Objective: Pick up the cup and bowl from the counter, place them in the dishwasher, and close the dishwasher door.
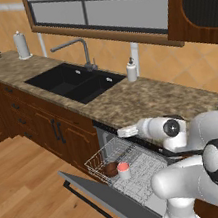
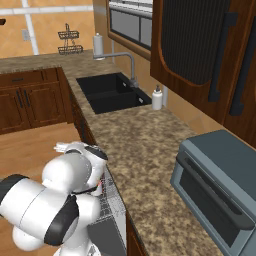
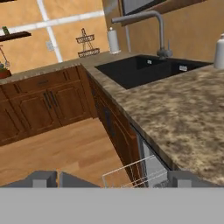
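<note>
Both items, cup (image 1: 123, 168) & bowl (image 1: 110, 169), sit in the dishwasher rack (image 1: 122, 165), so w/ gripper (image 1: 127, 131) spread wide & empty we should swing low under the dishwasher door (image 1: 104, 200) edge & push up steadily.

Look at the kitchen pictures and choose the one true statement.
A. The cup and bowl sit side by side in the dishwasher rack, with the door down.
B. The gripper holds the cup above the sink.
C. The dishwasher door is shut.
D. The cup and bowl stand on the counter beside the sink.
A: in the left base view the cup and bowl sit in the white rack of the dishwasher, above the lowered dishwasher door.
</note>
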